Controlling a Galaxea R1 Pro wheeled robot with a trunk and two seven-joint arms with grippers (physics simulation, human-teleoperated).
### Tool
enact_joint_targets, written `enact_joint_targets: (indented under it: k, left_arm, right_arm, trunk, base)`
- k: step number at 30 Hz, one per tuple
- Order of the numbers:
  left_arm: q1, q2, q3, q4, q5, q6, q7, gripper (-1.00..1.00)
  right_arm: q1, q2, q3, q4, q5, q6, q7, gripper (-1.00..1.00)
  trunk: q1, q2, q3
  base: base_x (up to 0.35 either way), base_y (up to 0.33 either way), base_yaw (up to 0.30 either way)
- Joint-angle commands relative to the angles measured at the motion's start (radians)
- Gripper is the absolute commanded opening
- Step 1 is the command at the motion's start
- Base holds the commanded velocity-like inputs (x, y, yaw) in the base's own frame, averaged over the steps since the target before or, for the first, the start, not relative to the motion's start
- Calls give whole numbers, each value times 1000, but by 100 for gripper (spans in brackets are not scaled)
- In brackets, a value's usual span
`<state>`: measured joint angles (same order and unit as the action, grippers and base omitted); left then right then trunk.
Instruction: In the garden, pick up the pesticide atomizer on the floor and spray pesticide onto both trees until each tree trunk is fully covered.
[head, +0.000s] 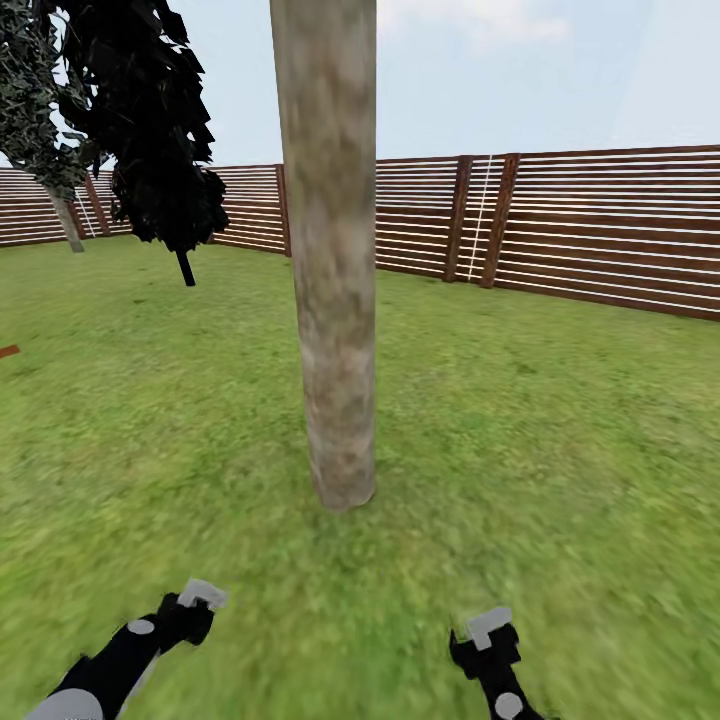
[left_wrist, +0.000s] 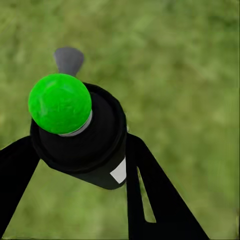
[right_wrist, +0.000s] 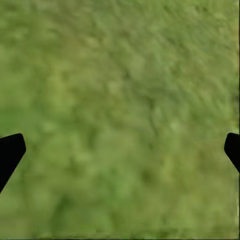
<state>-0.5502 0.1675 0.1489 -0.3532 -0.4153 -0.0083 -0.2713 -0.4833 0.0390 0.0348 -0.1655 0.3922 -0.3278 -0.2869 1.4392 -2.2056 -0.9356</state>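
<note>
Grass stretches out ahead of me to a brown slatted fence (head: 600, 230), with one pale tree trunk (head: 335, 300) standing straight in front, close to centre. Off to the far left are a black-green cypress-like tree (head: 160, 130) and another leafy tree (head: 40, 110).

My left end effector (head: 195, 605) is closed around the pesticide atomizer (left_wrist: 82, 135); through the left wrist camera I see the dark cylinder pinched between the black fingers (left_wrist: 155, 195), with a bright green ball (left_wrist: 60, 102) on its top and a grey nozzle tab (left_wrist: 68, 60) beyond. My right end effector (head: 485, 635) is spread wide over bare grass (right_wrist: 120, 110) and holds nothing.

I judge the atomizer light and rigid, but smooth and round, so it could twist or slide in the grip. Holding it mid-body, as now, seems right, leaving the nozzle free. Spraying looks to be the step ahead, with the nozzle needing aim at the trunk.
</note>
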Motion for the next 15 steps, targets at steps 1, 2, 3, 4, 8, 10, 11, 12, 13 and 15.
enact_joint_targets:
  k: [1, 2, 3, 4, 8, 10, 11, 12, 13, 15]
  left_arm:
    - [-1, -16, 27, 1, 26, 6, 37, -100]
    - [-1, -36, 37, 1, 67, 34, 80, -100]
    - [-4, -45, 40, 1, 89, 71, 96, -100]
    - [-7, -50, 41, -2, 103, 116, 104, -100]
    - [-18, -57, 40, -18, 117, 271, 102, -100]
    - [-37, -66, 40, -22, 117, 297, 101, -100]
    - [-42, -80, 38, -24, 116, 303, 101, -100]
    - [-45, -98, 36, -25, 115, 307, 101, -100]
    - [-49, -123, 33, -29, 114, 311, 103, -100]
    - [-53, -151, 32, -52, 115, 314, 105, -100]
  right_arm:
    - [0, -3, 3, 28, -45, -25, -34, 100]
    - [0, -14, 2, 46, -100, -46, -57, 100]
    - [0, -40, 2, 52, -135, -60, -67, 100]
    - [0, -67, 2, 56, -170, -68, -72, 100]
    - [1, -119, 3, 58, -228, -77, -69, 100]
    - [1, -137, 4, 59, -233, -77, -66, 100]
    - [1, -138, 5, 60, -233, -77, -65, 100]
    - [1, -139, 4, 60, -234, -77, -65, 100]
    - [1, -135, 4, 63, -235, -77, -65, 100]
    - [1, -128, 4, 79, -236, -77, -66, 100]
  trunk:
    - [0, 0, -1]
    - [0, 0, -1]
    - [0, 0, -1]
    - [0, 0, -1]
    - [0, 0, -1]
    - [0, 0, -1]
    - [0, 0, -1]
    - [0, 0, -1]
    - [0, 0, -1]
    - [0, 0, -1]
  base:
    - [0, 0, 0]
    - [0, 0, 0]
    - [0, 0, 0]
    - [0, 0, 0]
    - [0, 0, 0]
    - [0, 0, 0]
    - [0, 0, 0]
    - [0, 0, 0]
    - [64, 0, 0]
    - [208, 0, 0]
